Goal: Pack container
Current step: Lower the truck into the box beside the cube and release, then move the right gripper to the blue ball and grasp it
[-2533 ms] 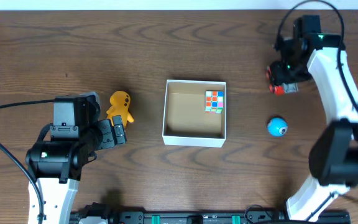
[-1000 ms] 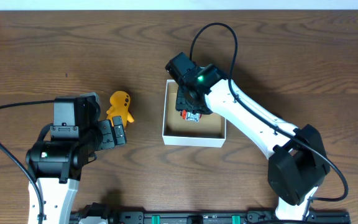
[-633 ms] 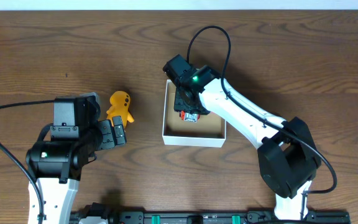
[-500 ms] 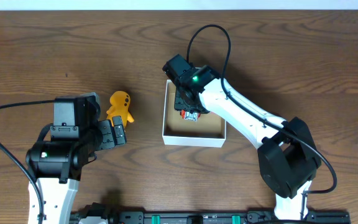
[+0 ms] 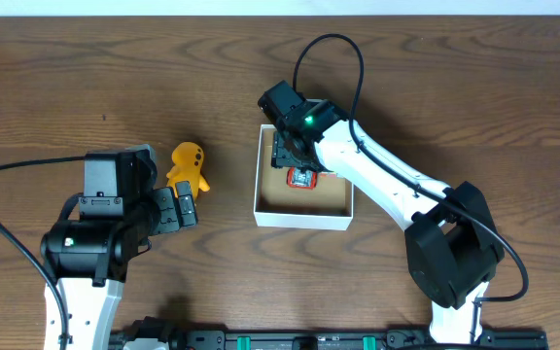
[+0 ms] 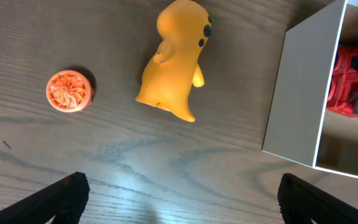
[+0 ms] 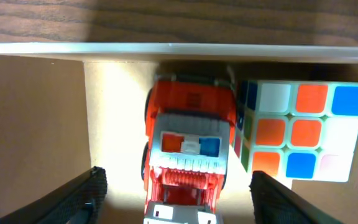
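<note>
Red truck (image 7: 188, 155) now lies released in the container (image 5: 259, 185) beside the cube (image 7: 297, 130), so that's packed; my right pincer (image 7: 178, 186) gapes above it. Also apart, my left pincer (image 6: 179, 199) idles left of the container.

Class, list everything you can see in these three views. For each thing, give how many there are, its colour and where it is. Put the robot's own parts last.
table: one, dark brown wood, under everything
container: one, white walls and tan inside, middle of the table
toy truck: one, red and grey, inside the container near one wall
puzzle cube: one, many colours, inside the container close beside the truck
toy figure: one, yellow, on the table outside the container, on the left arm's side
disc: one, orange, on the table near the figure
left gripper: one, black, open, above bare table by the figure
right gripper: one, black, open, over the truck
</note>
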### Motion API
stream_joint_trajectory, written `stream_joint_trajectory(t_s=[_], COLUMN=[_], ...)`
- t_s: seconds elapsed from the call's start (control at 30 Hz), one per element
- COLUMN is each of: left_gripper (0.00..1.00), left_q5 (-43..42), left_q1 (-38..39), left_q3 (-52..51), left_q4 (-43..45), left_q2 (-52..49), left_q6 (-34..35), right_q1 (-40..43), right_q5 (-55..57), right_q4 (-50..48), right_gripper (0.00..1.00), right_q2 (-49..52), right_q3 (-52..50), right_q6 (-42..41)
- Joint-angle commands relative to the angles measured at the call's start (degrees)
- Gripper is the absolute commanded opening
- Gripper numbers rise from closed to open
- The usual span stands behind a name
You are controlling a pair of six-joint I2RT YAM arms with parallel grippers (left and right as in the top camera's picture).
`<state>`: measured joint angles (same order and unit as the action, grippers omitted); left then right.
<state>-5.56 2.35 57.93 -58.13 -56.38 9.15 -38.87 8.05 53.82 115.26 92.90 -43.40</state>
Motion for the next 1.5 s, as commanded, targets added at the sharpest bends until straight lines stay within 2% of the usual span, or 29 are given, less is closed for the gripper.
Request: stream_joint_trajectory(t_s=[0.0, 0.2, 0.37, 0.53, 0.6, 0.7, 0.87, 0.97, 1.03, 1.1, 1.13, 1.27, 1.47], left_gripper=[0.98, 0.98, 0.98, 0.98, 0.98, 0.98, 0.98, 0.98, 0.98, 0.98, 0.98, 0.98, 0.98], left_q5=[1.07, 1.07, 1.07, 1.07, 1.07, 1.09, 1.09, 1.09, 1.07, 1.07, 1.07, 1.07, 1.07], left_q1=[-0.20, -0.20, -0.20, -0.20, -0.20, -0.20, -0.20, -0.20, -0.20, -0.20, -0.20, -0.20, -0.20], left_q3=[1.18, 1.18, 1.18, 1.18, 1.18, 1.18, 1.18, 1.18, 1.18, 1.18, 1.18, 1.18, 1.18], left_q4=[-0.24, -0.24, -0.37, -0.37, -0.37, -0.37, -0.37, -0.37, -0.35, -0.35, -0.35, -0.35, -0.37], left_q2=[-0.11, -0.11, -0.11, -0.11, -0.11, -0.11, -0.11, -0.11, -0.11, -0.11, -0.11, -0.11, -0.11], left_q6=[-0.48, -0.48, -0.48, -0.48, -0.48, -0.50, -0.50, -0.50, -0.50, -0.50, -0.48, -0.48, -0.48], right_q1=[0.20, 0.20, 0.20, 0.26, 0.92, 3.43, 13.81, 23.58, 29.83, 36.48, 39.69, 45.83, 46.29], right_q5=[1.18, 1.22, 2.10, 2.25, 2.25, 2.27, 2.23, 2.21, 1.60, -0.24, -1.64, -5.73, -9.07], right_q4=[-0.11, -0.33, -0.07, 1.79, 2.99, 5.07, 11.34, 17.31, 20.74, 23.65, 24.46, 23.10, 11.87], right_gripper=[0.77, 0.73, 0.58, 0.28, 0.27, 0.30, 0.44, 0.65, 0.72, 0.93, 0.96, 0.99, 0.99], right_q2=[0.20, 0.15, -0.85, -5.46, -8.41, -13.33, -23.17, -27.28, -28.24, -28.24, -27.91, -27.17, -27.12], right_q3=[0.04, 0.04, 0.52, 0.83, 0.83, 0.83, 0.83, 0.83, 0.81, 0.57, -0.07, -5.95, -21.07], right_q6=[0.83, 0.85, 4.70, 7.74, 7.72, 7.72, 7.67, 7.63, 7.63, 7.67, 7.72, 9.40, 9.40])
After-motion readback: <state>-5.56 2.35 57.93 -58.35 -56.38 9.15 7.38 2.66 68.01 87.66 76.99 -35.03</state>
